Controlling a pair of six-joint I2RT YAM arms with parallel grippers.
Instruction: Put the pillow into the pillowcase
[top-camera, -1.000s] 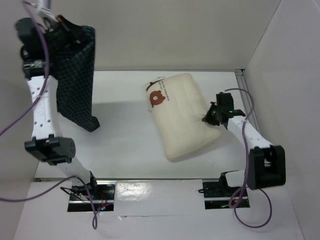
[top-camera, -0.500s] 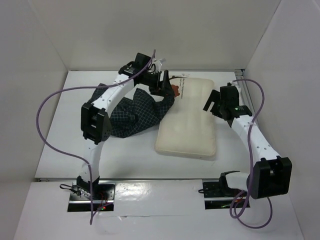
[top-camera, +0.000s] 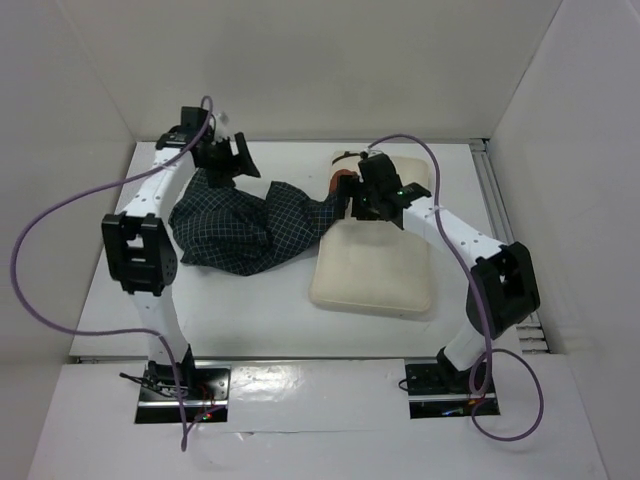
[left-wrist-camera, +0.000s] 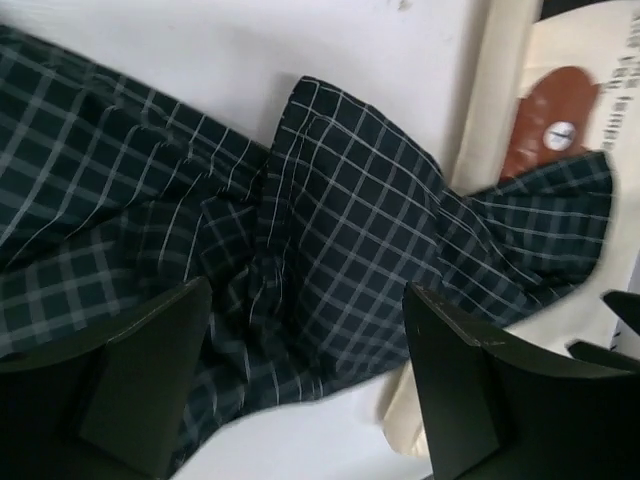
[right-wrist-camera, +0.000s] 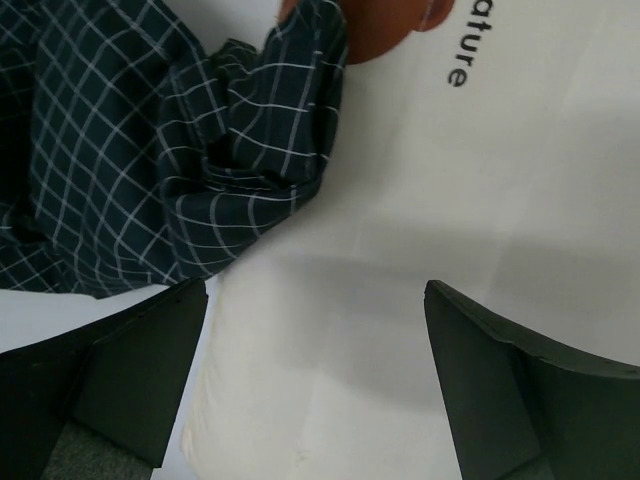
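Note:
The pillowcase (top-camera: 250, 225) lies crumpled on the white table, left of centre. One corner of it drapes over the far left end of the pillow (top-camera: 380, 270), partly covering the brown bear print (top-camera: 343, 184). My left gripper (top-camera: 238, 160) is open above the pillowcase's far left part, and dark check fabric (left-wrist-camera: 330, 230) lies below its spread jaws (left-wrist-camera: 307, 290). My right gripper (top-camera: 354, 198) is open over the pillow's far end. In the right wrist view the cream pillow (right-wrist-camera: 450, 200) fills the space between the jaws (right-wrist-camera: 315, 290), with the pillowcase corner (right-wrist-camera: 270, 130) just ahead. Nothing is held.
White walls close in the table (top-camera: 250, 310) at the back and on both sides. A metal rail (top-camera: 492, 195) runs along the right edge. Purple cables loop over both arms.
A second ago my left gripper held the pillowcase hoisted at the far left and my right was shut on the pillow's right edge. Both have let go; the pillowcase now lies against the pillow.

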